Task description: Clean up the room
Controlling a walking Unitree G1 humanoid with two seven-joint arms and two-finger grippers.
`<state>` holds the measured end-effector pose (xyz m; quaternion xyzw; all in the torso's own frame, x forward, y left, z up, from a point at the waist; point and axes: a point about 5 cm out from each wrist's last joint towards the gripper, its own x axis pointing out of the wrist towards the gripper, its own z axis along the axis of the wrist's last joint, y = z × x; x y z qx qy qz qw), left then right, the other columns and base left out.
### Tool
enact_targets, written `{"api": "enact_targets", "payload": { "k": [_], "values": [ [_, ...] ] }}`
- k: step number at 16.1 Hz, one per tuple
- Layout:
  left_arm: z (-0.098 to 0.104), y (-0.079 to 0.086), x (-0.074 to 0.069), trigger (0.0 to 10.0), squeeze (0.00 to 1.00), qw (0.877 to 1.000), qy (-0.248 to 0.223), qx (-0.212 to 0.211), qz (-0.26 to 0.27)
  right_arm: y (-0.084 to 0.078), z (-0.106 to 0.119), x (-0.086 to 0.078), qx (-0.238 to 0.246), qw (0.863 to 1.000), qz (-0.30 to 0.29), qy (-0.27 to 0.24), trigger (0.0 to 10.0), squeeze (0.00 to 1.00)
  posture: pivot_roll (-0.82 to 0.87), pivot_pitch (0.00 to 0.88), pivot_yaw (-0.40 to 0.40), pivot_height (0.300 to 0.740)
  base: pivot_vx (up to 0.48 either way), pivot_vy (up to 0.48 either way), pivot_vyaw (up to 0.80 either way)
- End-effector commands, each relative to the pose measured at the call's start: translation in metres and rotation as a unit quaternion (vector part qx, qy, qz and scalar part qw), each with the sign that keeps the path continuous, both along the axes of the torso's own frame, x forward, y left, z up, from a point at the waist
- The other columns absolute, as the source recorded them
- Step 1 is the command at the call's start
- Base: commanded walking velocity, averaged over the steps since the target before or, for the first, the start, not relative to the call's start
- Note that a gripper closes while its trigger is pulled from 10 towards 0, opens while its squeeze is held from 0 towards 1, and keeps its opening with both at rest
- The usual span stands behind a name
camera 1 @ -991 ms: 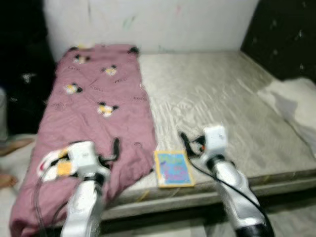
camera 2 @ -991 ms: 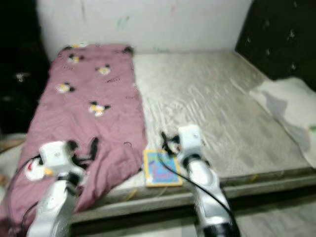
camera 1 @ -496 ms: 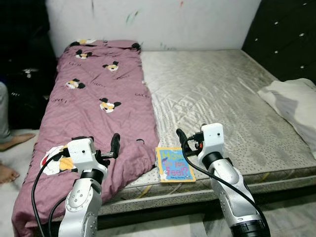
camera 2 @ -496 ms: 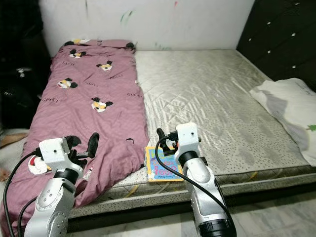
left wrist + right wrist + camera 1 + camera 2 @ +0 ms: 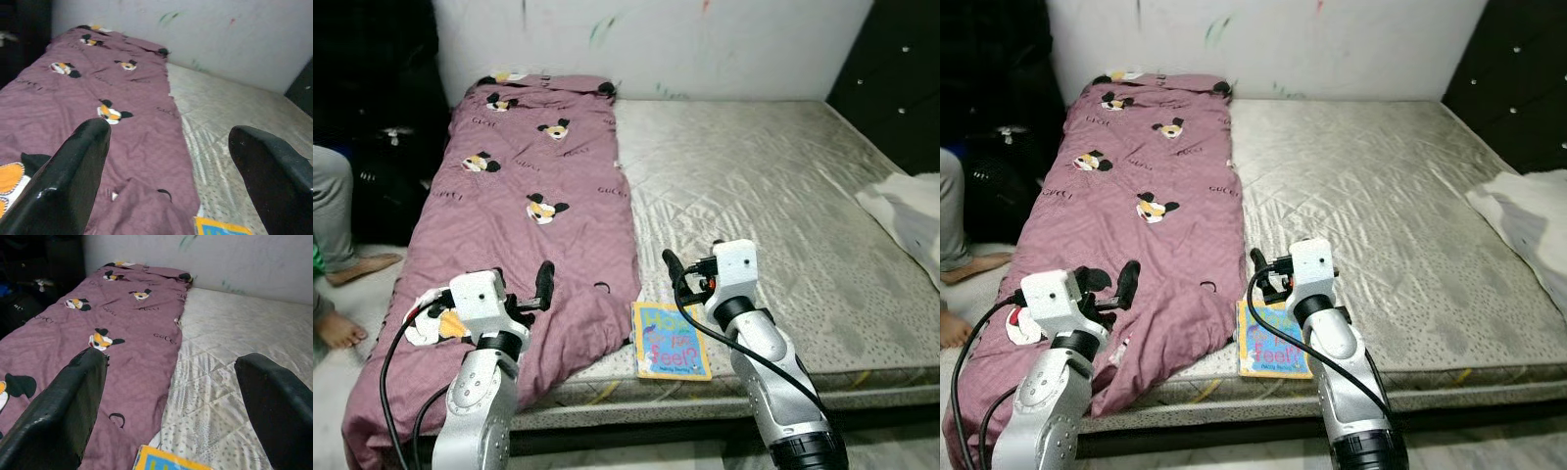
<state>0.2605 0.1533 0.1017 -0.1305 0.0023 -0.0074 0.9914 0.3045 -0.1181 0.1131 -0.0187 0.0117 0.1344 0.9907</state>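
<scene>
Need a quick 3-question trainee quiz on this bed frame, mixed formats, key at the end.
1. True or false: the picture book lies at the near edge of the mattress, beside the maroon blanket.
2. Multiple choice: the right gripper is
A. shut on the book
B. open, above the book
C. resting on the white cloth
3. Fill in: the left gripper hovers open over the ____.

Key: 1 true; 2 B; 3 blanket.
</scene>
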Motion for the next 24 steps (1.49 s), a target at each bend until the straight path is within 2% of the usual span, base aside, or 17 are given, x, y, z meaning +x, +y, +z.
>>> {"api": "enact_targets", "payload": {
  "k": [1, 5, 11, 14, 20, 22, 24],
  "values": [
    [-0.0035, -0.0022, -0.0006, 10.0, 0.0, 1.0, 0.007, 0.007, -0.007, -0.0032, -0.0029, 0.0006, -0.006, 1.0, -0.006, 0.005, 10.0, 0.0, 0.01, 0.002, -0.042, 0.74, 0.0, 0.0, 0.0],
    [-0.0022, -0.0031, -0.0001, 10.0, 0.0, 1.0, 0.004, 0.007, -0.009, -0.0025, -0.0036, 0.0009, -0.01, 1.0, -0.004, 0.005, 10.0, 0.0, 0.01, 0.003, -0.044, 0.74, 0.0, -0.175, 0.0],
    [-0.0025, -0.0046, -0.0007, 10.0, 0.0, 1.0, 0.004, 0.004, -0.011, -0.0037, -0.008, -0.0018, -0.012, 1.0, -0.009, 0.012, 10.0, 0.0, 0.0, 0.011, -0.044, 0.74, 0.0, -0.48, 0.0],
    [-0.0019, -0.004, -0.0001, 10.0, 0.0, 1.0, 0.001, -0.001, -0.005, -0.0038, -0.0082, -0.0011, -0.014, 1.0, -0.01, 0.011, 10.0, 0.0, 0.0, 0.012, -0.043, 0.74, 0.0, 0.0, 0.0],
    [0.0015, -0.0076, -0.0014, 10.0, 0.0, 0.999, -0.013, -0.009, -0.031, -0.0039, -0.0096, -0.0012, -0.007, 1.0, -0.012, 0.018, 10.0, 0.0, 0.0, 0.013, -0.042, 0.74, 0.0, 0.0, 0.0],
    [0.0014, -0.0084, -0.0012, 10.0, 0.0, 0.999, -0.014, -0.011, -0.034, -0.0044, -0.0097, -0.0011, -0.006, 1.0, -0.013, 0.017, 10.0, 0.0, 0.0, 0.013, -0.042, 0.74, 0.0, 0.0, -0.8],
    [0.0013, -0.0088, -0.0011, 10.0, 0.0, 0.999, -0.014, -0.011, -0.037, -0.0051, -0.0095, -0.001, -0.011, 1.0, -0.012, 0.015, 10.0, 0.0, 0.0, 0.013, -0.042, 0.74, 0.247, 0.0, 0.0]
  ]
}}
